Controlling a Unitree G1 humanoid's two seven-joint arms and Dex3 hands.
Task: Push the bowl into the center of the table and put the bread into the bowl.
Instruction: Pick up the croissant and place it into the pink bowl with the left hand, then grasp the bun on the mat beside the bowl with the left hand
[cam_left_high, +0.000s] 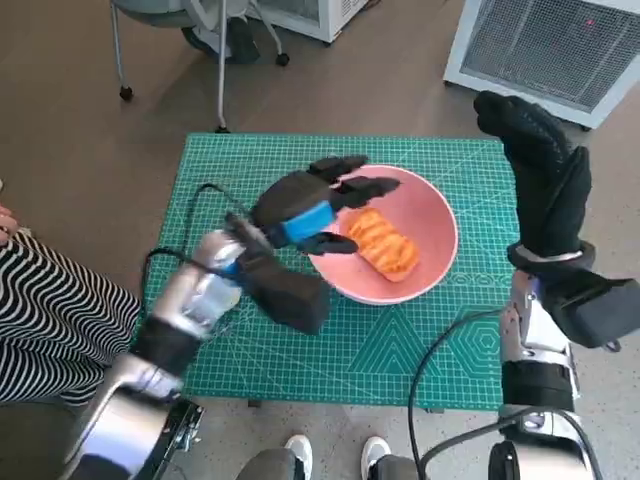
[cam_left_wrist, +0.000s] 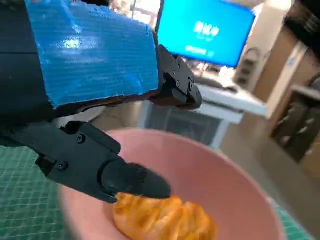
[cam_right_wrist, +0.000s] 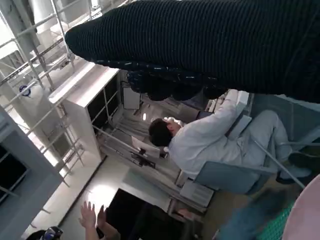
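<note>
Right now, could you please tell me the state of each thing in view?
bowl: upright on the green mat, holding the bread.
bread: lying inside the bowl.
left hand: over the bowl, fingers spread, holding nothing.
right hand: raised beside the table, holding nothing.

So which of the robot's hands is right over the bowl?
The left hand, the black one with blue tape, is over the pink bowl beside the bread. The gloved right hand is raised beyond the table's edge.
</note>
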